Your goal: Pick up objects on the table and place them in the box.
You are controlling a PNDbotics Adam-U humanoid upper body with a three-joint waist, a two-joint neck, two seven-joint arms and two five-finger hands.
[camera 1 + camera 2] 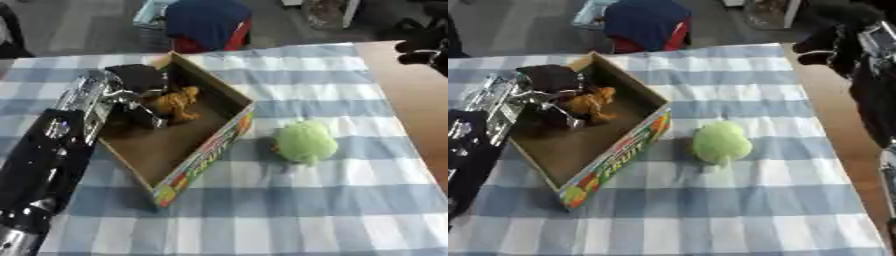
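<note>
Where the checked cloth [289, 210] is spread, a cardboard box [203, 152] is set askew. The left hand [140, 95] is reached over the box's far end, its fingers curled round a brown toy [178, 103] inside. A green plush [304, 142] lies just right of the box. Far right of the box, the right hand [833, 37] hangs, seemingly curled on nothing.

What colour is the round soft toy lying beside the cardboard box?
Light green; the round plush toy shows best in the left eye view.

Right hand [833, 37] blurred, fingers unclear; brown toy [178, 102] part-hidden.
</note>
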